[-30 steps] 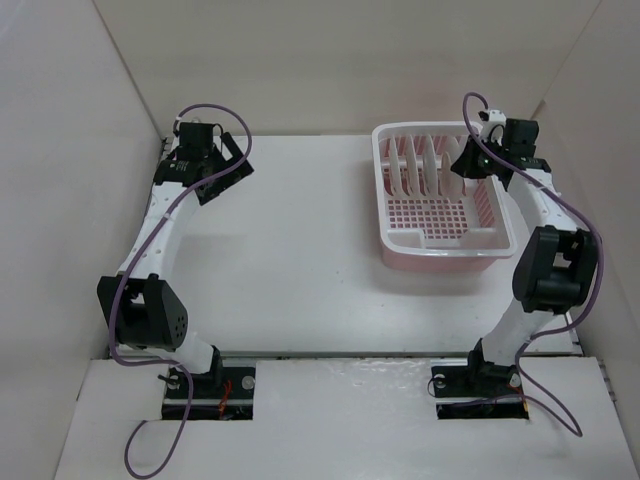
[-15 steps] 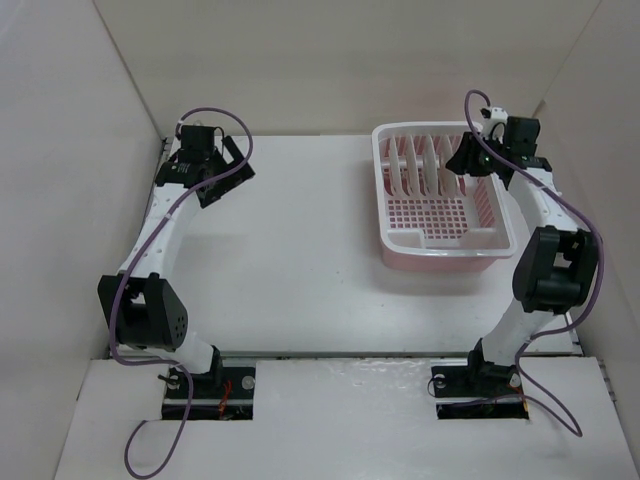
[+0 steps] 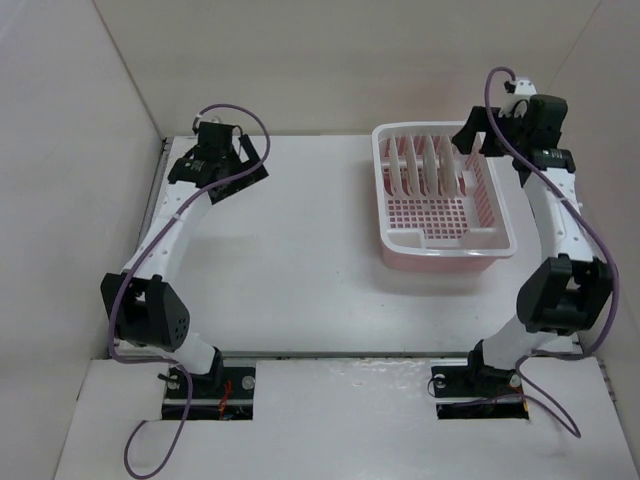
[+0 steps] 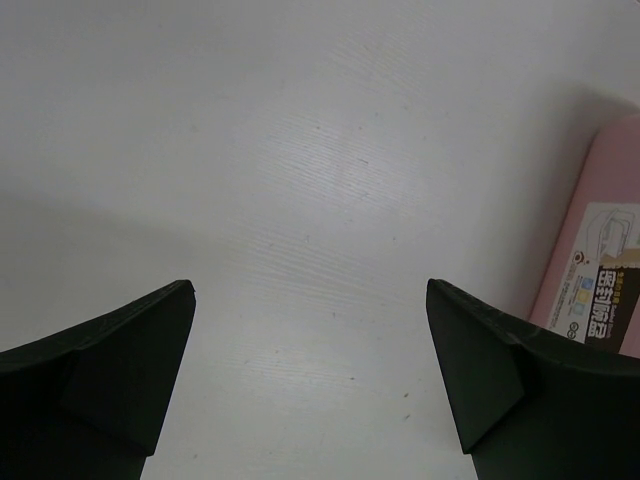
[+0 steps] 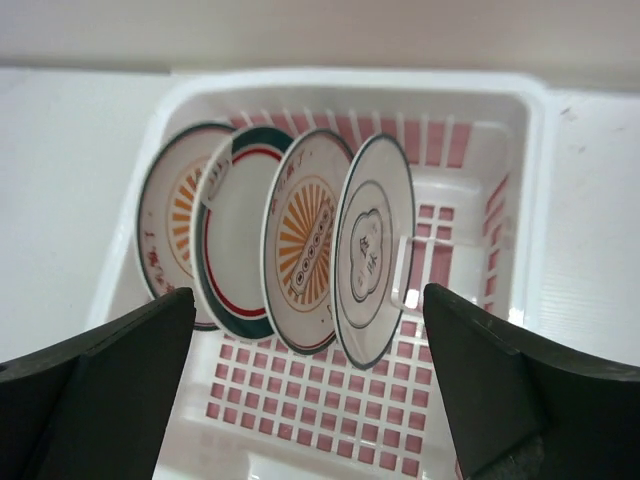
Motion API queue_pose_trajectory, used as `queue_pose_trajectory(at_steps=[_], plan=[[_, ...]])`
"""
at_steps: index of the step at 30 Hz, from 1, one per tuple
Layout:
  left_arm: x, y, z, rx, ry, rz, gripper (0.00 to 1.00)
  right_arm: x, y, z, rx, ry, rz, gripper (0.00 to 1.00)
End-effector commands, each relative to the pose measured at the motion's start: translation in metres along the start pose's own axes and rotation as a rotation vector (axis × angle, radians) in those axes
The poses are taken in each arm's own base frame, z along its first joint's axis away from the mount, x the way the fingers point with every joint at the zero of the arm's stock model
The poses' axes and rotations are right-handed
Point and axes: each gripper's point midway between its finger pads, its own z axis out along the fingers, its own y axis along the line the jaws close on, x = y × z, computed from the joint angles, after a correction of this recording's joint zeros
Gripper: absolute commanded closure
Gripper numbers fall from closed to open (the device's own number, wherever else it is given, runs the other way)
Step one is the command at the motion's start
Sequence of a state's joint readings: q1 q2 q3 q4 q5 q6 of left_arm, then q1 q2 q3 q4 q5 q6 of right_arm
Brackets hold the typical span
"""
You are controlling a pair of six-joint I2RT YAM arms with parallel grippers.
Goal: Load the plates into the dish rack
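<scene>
Several round plates [image 5: 305, 240] stand upright side by side in the back half of the pink dish rack [image 5: 480, 105]: two with orange centres, one with a dark teal rim [image 5: 235, 230], and one with a thin dark rim [image 5: 375, 250] at the right end. My right gripper [image 5: 309, 295] hangs open above the rack, apart from the plates and holding nothing. From the top view it sits over the rack's [image 3: 395, 235] far right corner [image 3: 478, 135]. My left gripper [image 4: 310, 285] is open over bare table at the far left [image 3: 222, 168].
The rack's pink outer wall [image 4: 600, 260], with a paper label on it, shows at the right edge of the left wrist view. White walls enclose the table at the back and on both sides. The table [image 3: 290, 260] is white.
The right gripper opened, letting go of the thin-rimmed plate, and rose back toward the far right. The left gripper shifted a little to the right.
</scene>
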State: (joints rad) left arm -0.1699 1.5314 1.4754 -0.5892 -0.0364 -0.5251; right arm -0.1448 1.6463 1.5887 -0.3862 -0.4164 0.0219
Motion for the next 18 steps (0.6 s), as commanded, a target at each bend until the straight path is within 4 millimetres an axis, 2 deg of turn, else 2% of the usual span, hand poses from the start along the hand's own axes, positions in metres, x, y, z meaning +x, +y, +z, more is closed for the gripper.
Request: queue_pose_trajectory(at_steps=[1, 3, 5, 6, 7, 8, 9, 10, 11, 12, 13, 14, 15, 16, 18], plan=[[-0.032, -0.030, -0.036, -0.014, -0.145, 0.087, 0.00, -0.072, 0.023, -0.056, 0.065, -0.186, -0.029, 0.00], [-0.044, -0.053, -0.056, 0.014, -0.193, 0.107, 0.00, -0.080, 0.037, -0.080, 0.101, -0.204, -0.011, 0.00], [-0.053, -0.060, -0.069, 0.028, -0.216, 0.105, 0.00, -0.082, 0.051, -0.092, 0.156, -0.202, -0.010, 0.00], [-0.064, -0.067, -0.079, 0.052, -0.248, 0.086, 0.00, -0.080, 0.061, -0.105, 0.158, -0.188, 0.014, 0.00], [-0.065, -0.073, -0.083, 0.078, -0.245, 0.086, 0.00, -0.077, 0.067, -0.110, 0.168, -0.180, 0.033, 0.00], [-0.070, -0.074, -0.095, 0.096, -0.269, 0.079, 0.00, -0.077, 0.076, -0.117, 0.193, -0.191, 0.045, 0.00], [-0.070, -0.074, -0.095, 0.096, -0.269, 0.079, 0.00, -0.073, 0.080, -0.124, 0.202, -0.192, 0.064, 0.00], [-0.078, -0.078, -0.107, 0.120, -0.301, 0.069, 0.00, -0.080, 0.090, -0.145, 0.191, -0.240, 0.093, 0.00], [-0.081, -0.075, -0.112, 0.112, -0.319, 0.064, 0.00, -0.080, 0.101, -0.153, 0.177, -0.258, 0.102, 0.00], [-0.088, -0.076, -0.126, 0.131, -0.355, 0.040, 0.00, -0.085, 0.108, -0.165, 0.157, -0.285, 0.112, 0.00], [-0.082, -0.072, -0.125, 0.125, -0.344, 0.031, 0.00, -0.083, 0.114, -0.182, 0.150, -0.304, 0.130, 0.00], [-0.084, -0.069, -0.130, 0.129, -0.367, 0.024, 0.00, -0.084, 0.119, -0.192, 0.138, -0.316, 0.127, 0.00], [-0.088, -0.069, -0.148, 0.161, -0.404, -0.004, 0.00, -0.083, 0.124, -0.201, 0.131, -0.325, 0.123, 0.00], [-0.081, -0.063, -0.147, 0.156, -0.398, -0.002, 0.00, -0.083, 0.127, -0.211, 0.131, -0.337, 0.133, 0.00], [-0.078, -0.059, -0.160, 0.184, -0.425, -0.035, 0.00, -0.081, 0.133, -0.245, 0.120, -0.379, 0.131, 0.00]])
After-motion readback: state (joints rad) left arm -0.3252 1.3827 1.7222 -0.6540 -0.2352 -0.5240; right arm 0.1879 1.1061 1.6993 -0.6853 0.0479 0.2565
